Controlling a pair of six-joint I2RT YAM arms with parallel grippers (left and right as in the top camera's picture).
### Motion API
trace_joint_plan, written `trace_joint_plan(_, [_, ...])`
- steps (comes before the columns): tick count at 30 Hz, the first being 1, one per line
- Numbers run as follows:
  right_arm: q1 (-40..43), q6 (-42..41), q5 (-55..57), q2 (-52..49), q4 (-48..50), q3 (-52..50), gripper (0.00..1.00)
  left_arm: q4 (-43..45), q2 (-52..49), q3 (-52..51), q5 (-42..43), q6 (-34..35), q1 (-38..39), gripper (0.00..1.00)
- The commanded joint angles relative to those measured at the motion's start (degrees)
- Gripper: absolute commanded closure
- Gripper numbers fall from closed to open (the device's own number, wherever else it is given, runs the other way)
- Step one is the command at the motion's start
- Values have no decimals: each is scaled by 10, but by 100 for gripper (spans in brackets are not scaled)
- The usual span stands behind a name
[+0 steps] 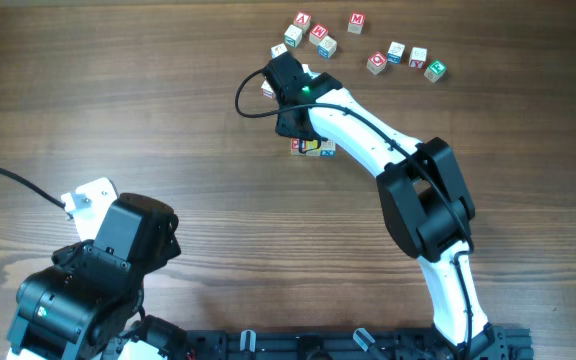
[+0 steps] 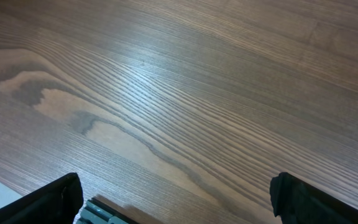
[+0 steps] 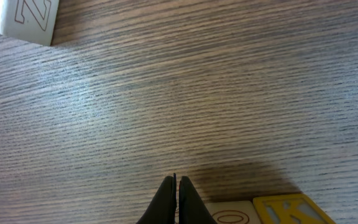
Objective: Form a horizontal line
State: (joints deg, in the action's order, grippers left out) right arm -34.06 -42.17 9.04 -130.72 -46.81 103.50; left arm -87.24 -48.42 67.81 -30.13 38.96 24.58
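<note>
Right now my right gripper (image 3: 174, 186) has its two fingers pressed together with nothing between them, poised over bare table (image 1: 118, 90) just beside the row. From overhead the row looks formed: the red-faced cube (image 1: 296, 146), the yellow cube (image 1: 311, 147) and the white cube with blue-green print (image 1: 327, 148) sit side by side in a horizontal line, seemingly touching, partly tucked under my forearm. That closeness is the main hazard, I judge. My wrist view puts the edge of the row at the bottom of the frame, right next to my fingertips, so a low retreat or a sideways swing could clip a cube and skew the line or push one out of it. Because the cubes are tiny and light, even a brush would shift them. A loose cube with an N (image 3: 20, 18) lies ahead of my fingers, well apart from the row, and a forward sweep could knock it. The black cable (image 1: 243, 100) loops out beside my wrist and might drag if I turn carelessly. Further off, the other letter cubes (image 1: 356, 19) lie scattered and pose little risk. My left gripper (image 2: 173, 193) hangs with its fingers spread wide, pinching nothing, over plain wood far from the line.
</note>
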Motion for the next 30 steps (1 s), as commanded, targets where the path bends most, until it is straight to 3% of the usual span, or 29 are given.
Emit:
trace_joint_plan(1, [0, 6, -6, -12, -4, -2, 95, 0, 2, -1, -1, 10, -1, 0])
trace_joint_plan(30, [0, -14, -5, -12, -11, -2, 95, 0, 2, -1, -1, 10, -1, 0])
